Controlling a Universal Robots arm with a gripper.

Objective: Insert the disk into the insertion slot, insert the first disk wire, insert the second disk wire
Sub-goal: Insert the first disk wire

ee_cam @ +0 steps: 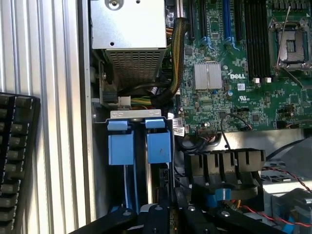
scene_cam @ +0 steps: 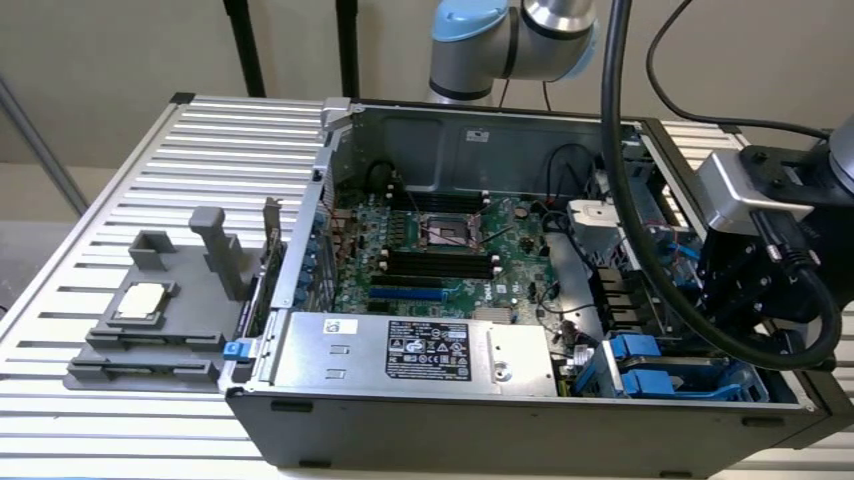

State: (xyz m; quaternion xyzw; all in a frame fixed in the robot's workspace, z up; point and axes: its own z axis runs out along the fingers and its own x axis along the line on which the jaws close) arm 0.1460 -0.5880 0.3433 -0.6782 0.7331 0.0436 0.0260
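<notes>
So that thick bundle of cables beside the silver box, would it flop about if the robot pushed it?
Likely floppy: the cable bundle hangs in a loose curve beside the silver box. Its woven sleeve suggests it would bend as one and spring back partly.

White "DELL" lettering is printed on the green motherboard (ee_cam: 253,105).

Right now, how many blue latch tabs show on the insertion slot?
2, side by side: one tab by the case wall, one tab nearer the motherboard. Others may hide behind the gripper.
</notes>
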